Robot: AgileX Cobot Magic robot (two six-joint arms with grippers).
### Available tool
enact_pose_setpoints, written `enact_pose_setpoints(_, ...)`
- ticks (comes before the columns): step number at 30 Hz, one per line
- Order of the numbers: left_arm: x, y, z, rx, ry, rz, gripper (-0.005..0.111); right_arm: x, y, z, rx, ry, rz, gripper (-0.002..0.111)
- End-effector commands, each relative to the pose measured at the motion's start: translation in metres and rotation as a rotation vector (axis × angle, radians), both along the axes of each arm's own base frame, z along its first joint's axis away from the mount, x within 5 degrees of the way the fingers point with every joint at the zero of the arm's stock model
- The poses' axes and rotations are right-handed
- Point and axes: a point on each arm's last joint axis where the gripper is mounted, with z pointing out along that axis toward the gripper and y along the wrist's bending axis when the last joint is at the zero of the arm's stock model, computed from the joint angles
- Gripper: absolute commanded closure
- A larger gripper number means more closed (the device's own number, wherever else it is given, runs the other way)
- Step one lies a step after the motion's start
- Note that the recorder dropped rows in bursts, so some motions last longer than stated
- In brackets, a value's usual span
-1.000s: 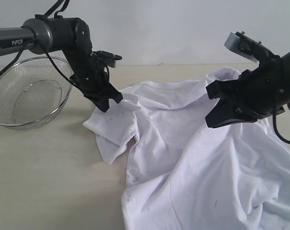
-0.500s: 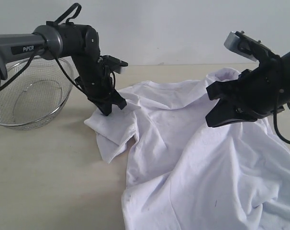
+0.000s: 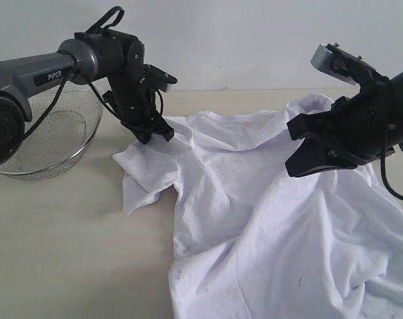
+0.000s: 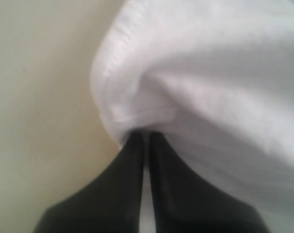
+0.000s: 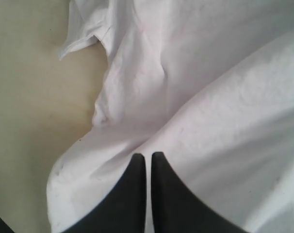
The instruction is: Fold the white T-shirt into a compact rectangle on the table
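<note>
Cloth of the white T-shirt (image 3: 255, 219) looks light, limp, quick to bunch; it lies crumpled on the desk (image 3: 68, 252). One sleeve hem is clenched in the left gripper (image 4: 146, 133), and the right gripper (image 5: 148, 155) hovers empty above the cloth. Hems and seams likely give the surest hold.

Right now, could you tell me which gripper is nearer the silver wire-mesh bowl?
Left. The left gripper pinches the white T-shirt beside the silver wire-mesh bowl; the right gripper hovers much farther off.

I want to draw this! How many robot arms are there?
2. The left arm reaches past the mesh bowl, its fingers pinching the white T-shirt; the right arm hovers over its other side.
</note>
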Motion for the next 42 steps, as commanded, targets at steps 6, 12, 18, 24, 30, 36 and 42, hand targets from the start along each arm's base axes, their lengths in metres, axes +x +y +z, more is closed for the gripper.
enact_pose_setpoints(6,0.016,0.033,0.005,0.028,-0.052,0.11,0.102,0.001,0.0,0.001,-0.011,-0.012,0.012,0.108)
enact_pose_setpoints(12,0.019,0.021,0.055,-0.205,-0.083,0.129,0.102,0.0,0.0,0.001,-0.016,-0.02,0.035,0.108)
enact_pose_setpoints(18,-0.011,-0.01,0.162,-0.482,-0.161,-0.014,0.102,-0.003,0.014,0.002,-0.019,-0.055,0.142,0.098)
enact_pose_setpoints(24,-0.051,-0.002,0.246,-0.518,-0.242,-0.041,0.102,-0.015,0.062,-0.008,-0.026,-0.033,0.316,0.065)
enact_pose_setpoints(30,-0.113,0.042,0.339,-0.504,-0.424,0.035,0.102,-0.036,0.098,-0.018,-0.045,0.002,0.429,0.065)
enact_pose_setpoints(36,-0.168,0.068,0.371,-0.503,-0.466,0.053,0.102,-0.027,0.112,-0.026,-0.084,-0.106,0.32,0.066)
enact_pose_setpoints(42,-0.233,0.084,0.39,-0.513,-0.496,0.04,0.102,0.011,0.124,-0.036,-0.16,-0.089,0.364,0.106)
